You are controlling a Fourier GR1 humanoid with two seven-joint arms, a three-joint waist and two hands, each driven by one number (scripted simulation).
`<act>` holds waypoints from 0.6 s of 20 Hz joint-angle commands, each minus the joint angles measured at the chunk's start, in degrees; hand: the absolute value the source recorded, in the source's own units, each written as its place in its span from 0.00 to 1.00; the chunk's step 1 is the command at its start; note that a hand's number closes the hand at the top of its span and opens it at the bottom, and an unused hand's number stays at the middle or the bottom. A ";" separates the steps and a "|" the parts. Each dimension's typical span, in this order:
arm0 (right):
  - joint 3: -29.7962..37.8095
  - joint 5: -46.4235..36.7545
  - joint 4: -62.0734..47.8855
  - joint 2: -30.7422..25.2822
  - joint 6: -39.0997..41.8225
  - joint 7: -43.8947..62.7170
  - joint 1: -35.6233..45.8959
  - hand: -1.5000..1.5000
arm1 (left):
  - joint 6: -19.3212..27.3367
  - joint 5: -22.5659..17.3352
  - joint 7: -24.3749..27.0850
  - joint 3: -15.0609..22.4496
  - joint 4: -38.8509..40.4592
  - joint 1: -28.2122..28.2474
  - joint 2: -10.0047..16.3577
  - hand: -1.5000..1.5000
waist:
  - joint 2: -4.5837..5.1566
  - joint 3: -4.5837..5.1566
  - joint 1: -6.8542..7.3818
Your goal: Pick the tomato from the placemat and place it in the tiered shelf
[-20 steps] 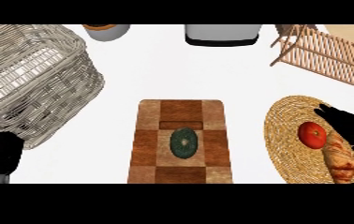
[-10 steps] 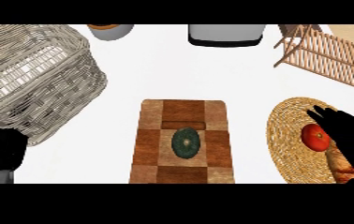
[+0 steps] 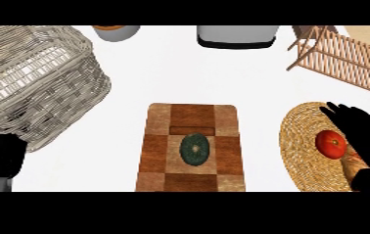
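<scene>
- Head view: the tomato (image 3: pixel 331 144) lies on the round woven placemat (image 3: pixel 302 147) at the right edge of the frame, right of the mat's middle.
- The right hand (image 3: pixel 356 126) comes in from the right edge over the placemat. Its dark fingers (image 3: pixel 334 108) are spread and point to the upper left, past the tomato. The tomato shows at the hand's left edge, and the hand looks released, not closed round it.
- A pale brown thing (image 3: pixel 358 165) lies on the mat just below the tomato, partly under the hand. It looks like a croissant.
- The left hand (image 3: pixel 9 157) shows as a dark shape at the lower left edge, beside the big wicker basket (image 3: pixel 43 81). Whether it is open or clenched cannot be told.
- The slatted wooden shelf (image 3: pixel 336 52) stands in the upper right corner, well apart from the tomato.
- A checkered wooden board (image 3: pixel 192 125) lies in the lower middle, with a dark green round thing (image 3: pixel 195 149) on it.
- Along the top edge stand a small grey pot (image 3: pixel 117 32) with an orange top and a wider grey vessel (image 3: pixel 237 36).
</scene>
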State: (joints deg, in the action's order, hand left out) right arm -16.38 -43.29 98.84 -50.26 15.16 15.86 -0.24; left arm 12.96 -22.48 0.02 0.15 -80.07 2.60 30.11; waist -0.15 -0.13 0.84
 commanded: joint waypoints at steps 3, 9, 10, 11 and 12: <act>-1.41 -4.81 -10.78 4.24 -5.03 -4.87 3.26 0.00 | -4.24 2.68 -2.54 5.19 -1.58 -0.78 0.51 0.50 | 0.38 0.04 -0.25; -0.66 -5.67 -14.45 5.78 -6.36 -8.09 5.13 0.00 | -4.62 3.75 0.42 5.45 0.70 -1.83 -0.92 0.50 | 0.40 0.08 -0.64; -0.72 -5.37 -12.09 5.35 -3.79 -7.04 5.12 0.00 | -5.50 1.94 -1.58 4.13 -1.35 -0.35 0.10 0.50 | 0.21 0.11 -0.61; 0.04 -6.25 -17.74 5.27 -8.15 -11.44 5.14 0.00 | -4.38 3.60 0.13 5.49 -0.12 0.11 -1.38 0.50 | 0.37 0.06 -0.50; 0.89 -5.49 -17.42 5.79 -6.12 -10.34 6.97 0.00 | -4.29 2.73 -2.34 4.63 -2.96 0.70 -0.15 0.50 | 0.25 0.06 -0.29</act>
State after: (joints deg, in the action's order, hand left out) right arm -16.58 -48.29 85.63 -45.36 9.78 8.11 4.34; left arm 13.36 -21.89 -0.16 -0.26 -80.26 2.93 29.27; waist -0.17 -0.19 0.74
